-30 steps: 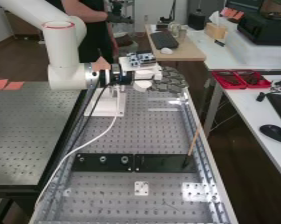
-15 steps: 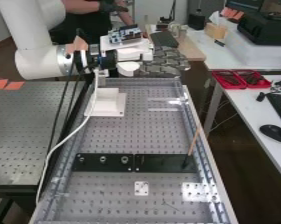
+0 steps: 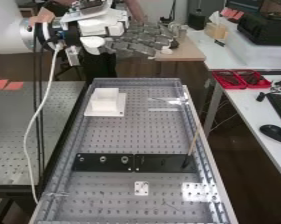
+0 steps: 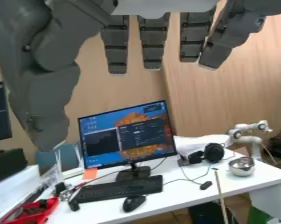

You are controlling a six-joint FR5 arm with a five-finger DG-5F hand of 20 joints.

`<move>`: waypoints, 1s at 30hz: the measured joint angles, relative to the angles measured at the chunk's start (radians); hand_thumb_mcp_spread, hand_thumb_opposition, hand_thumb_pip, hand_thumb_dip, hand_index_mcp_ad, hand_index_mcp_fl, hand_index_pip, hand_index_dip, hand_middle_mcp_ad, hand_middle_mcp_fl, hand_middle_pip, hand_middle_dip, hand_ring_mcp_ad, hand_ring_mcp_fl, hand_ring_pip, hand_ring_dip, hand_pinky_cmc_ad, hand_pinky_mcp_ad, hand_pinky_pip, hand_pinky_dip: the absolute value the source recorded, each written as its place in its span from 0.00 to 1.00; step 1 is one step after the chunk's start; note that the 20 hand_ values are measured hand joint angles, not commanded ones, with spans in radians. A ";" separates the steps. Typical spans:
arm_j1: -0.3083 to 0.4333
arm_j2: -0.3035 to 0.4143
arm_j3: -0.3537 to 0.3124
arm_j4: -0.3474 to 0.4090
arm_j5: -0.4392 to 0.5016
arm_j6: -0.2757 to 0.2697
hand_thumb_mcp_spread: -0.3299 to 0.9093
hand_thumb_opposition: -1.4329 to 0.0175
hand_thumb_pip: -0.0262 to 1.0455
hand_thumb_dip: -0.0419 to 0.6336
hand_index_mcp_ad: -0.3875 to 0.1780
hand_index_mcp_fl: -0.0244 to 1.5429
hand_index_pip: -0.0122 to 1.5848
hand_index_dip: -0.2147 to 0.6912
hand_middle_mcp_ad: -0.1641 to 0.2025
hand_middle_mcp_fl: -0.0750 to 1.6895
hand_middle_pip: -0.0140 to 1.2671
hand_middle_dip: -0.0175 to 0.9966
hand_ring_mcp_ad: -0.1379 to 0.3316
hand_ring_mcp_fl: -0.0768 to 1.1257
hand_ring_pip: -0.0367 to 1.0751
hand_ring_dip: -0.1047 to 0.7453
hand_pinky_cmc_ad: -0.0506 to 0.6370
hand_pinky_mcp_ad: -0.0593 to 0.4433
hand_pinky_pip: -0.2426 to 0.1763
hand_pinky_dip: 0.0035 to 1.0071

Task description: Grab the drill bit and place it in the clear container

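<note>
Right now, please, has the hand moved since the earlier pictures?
Yes, the hand has moved up and left in the high view, away from the perforated bench's far edge.

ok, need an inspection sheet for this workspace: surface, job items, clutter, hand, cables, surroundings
Surface: perforated metal bench, crossed by black plates end to end.
Job's things: drill bit not identifiable; clear piece by the right rail, can't confirm it's the container.
Clutter: thin stick tilted at the black plates' right end; white block at far left; small white plate nearer.
Hand: hand open, empty, raised beyond the bench's far end.
Cables: white cable and dark cables hang from the arm, left of the bench.
Surroundings: right-hand desk with red trays, mouse, monitor.
</note>
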 joint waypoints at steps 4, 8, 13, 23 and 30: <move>0.010 0.034 -0.009 -0.026 0.057 0.027 0.53 0.47 0.50 0.30 0.52 0.13 0.08 0.49 0.65 0.07 0.12 0.17 0.70 0.08 0.12 0.10 0.49 0.42 0.32 0.35; 0.012 0.040 -0.008 -0.051 0.051 0.042 0.53 0.46 0.50 0.30 0.52 0.14 0.08 0.49 0.65 0.07 0.12 0.17 0.70 0.08 0.12 0.10 0.49 0.42 0.32 0.35; 0.011 0.036 0.008 -0.067 0.040 0.042 0.53 0.47 0.50 0.30 0.52 0.14 0.08 0.49 0.65 0.07 0.12 0.17 0.70 0.08 0.12 0.10 0.49 0.42 0.32 0.35; 0.011 0.030 0.021 -0.065 0.022 0.034 0.53 0.47 0.49 0.31 0.52 0.14 0.08 0.49 0.65 0.07 0.12 0.17 0.71 0.08 0.12 0.10 0.49 0.44 0.32 0.35; 0.007 0.024 0.029 -0.069 0.011 0.035 0.53 0.46 0.49 0.30 0.52 0.14 0.08 0.49 0.65 0.07 0.12 0.17 0.71 0.08 0.12 0.10 0.49 0.44 0.32 0.35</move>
